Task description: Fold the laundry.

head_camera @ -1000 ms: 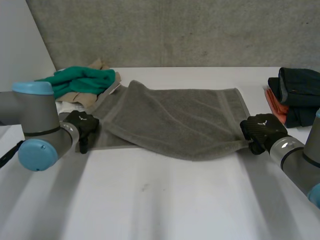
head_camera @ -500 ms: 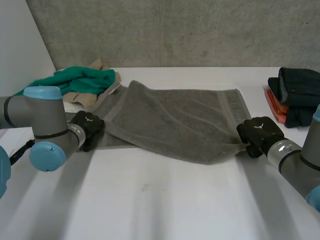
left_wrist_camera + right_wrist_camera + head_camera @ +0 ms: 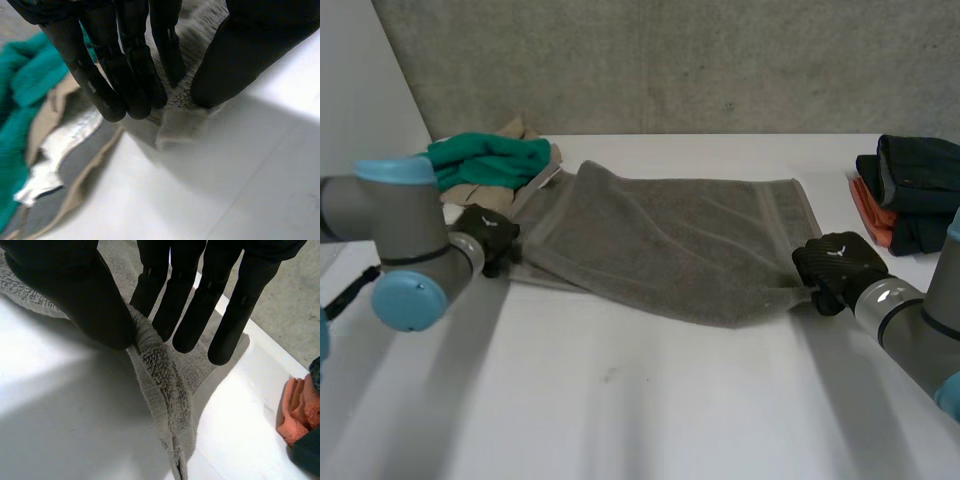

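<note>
Carrying all the laundry, the white tabletop (image 3: 640, 400) holds three groups of cloth. A grey towel (image 3: 670, 240) is the largest. It lies spread across the middle, reaching toward the far edge, rumpled along a diagonal ridge, with its near edge sagging between the two hands.

At the right edge sits a stack of dark folded garments (image 3: 917, 190) with an orange cloth (image 3: 869, 208) beneath. I judge this to be work already finished. At the far left corner a green cloth (image 3: 485, 160) lies bunched on beige cloth (image 3: 480, 197), unfolded and waiting.

The left hand (image 3: 488, 235) pinches the towel's near left corner between thumb and fingers (image 3: 125, 75). The right hand (image 3: 835, 265) does the same at the near right corner, its thumb (image 3: 70, 295) pressing the hem against the fingers.

The towel seems to be at the start of its first fold. Both near corners are gripped, but nothing is laid over yet. The fold itself, any further halving, and the left pile all remain.
</note>
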